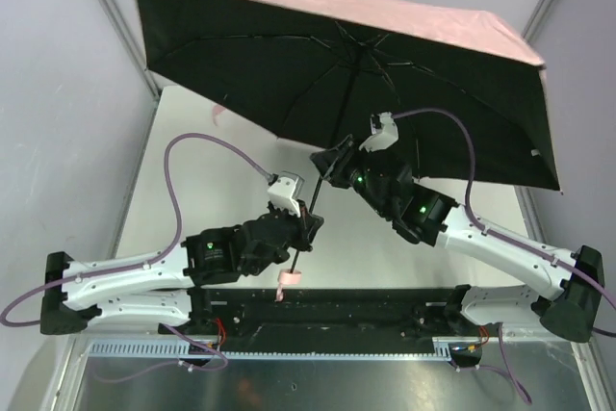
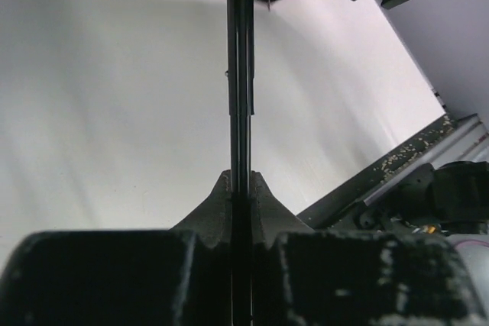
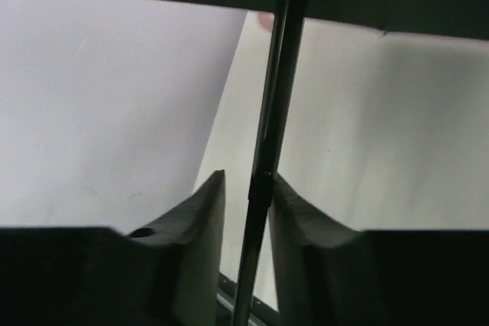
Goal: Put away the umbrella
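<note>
Your left claw (image 1: 308,227) is pinching the umbrella (image 1: 289,64) by its black shaft (image 2: 239,74), just above the pink handle (image 1: 288,281). Your right claw (image 1: 327,168) is straddling that shaft with its jaws spread, farther above the handle and nearer the open canopy. The shaft is running steeply up from the handle, leaning right.

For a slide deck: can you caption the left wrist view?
Left gripper shut on the thin black shaft of the umbrella.

surface: white table (image 1: 192,209) | lying on it: black mounting rail (image 1: 366,297) along near edge
</note>
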